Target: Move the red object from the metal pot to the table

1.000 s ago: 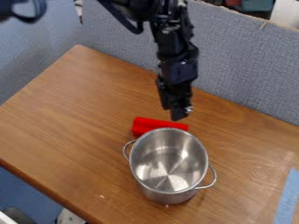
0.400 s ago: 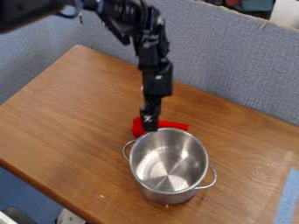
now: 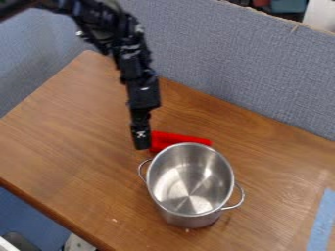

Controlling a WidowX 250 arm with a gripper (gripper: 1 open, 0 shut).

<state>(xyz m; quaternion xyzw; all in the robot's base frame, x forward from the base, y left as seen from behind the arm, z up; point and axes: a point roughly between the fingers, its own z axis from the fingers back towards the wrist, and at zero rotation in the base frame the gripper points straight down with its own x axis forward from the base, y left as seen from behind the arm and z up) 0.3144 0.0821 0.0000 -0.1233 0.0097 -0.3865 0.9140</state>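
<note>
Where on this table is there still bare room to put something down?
The widest bare stretch of the table is on the left, between its left edge and the gripper. Another free patch lies at the right, between the pot and the grey partition. It is crowded in the middle, where the gripper, the red bar and the pot sit close together.

Bright red on the red object (image 3: 181, 139). Shiny silver steel across the metal pot (image 3: 191, 184), pale reflections inside. Warm brown wood grain over the surface (image 3: 66, 118). Black on the hand (image 3: 140, 140). Grey-blue fabric on the partition (image 3: 249, 69) behind.
</note>
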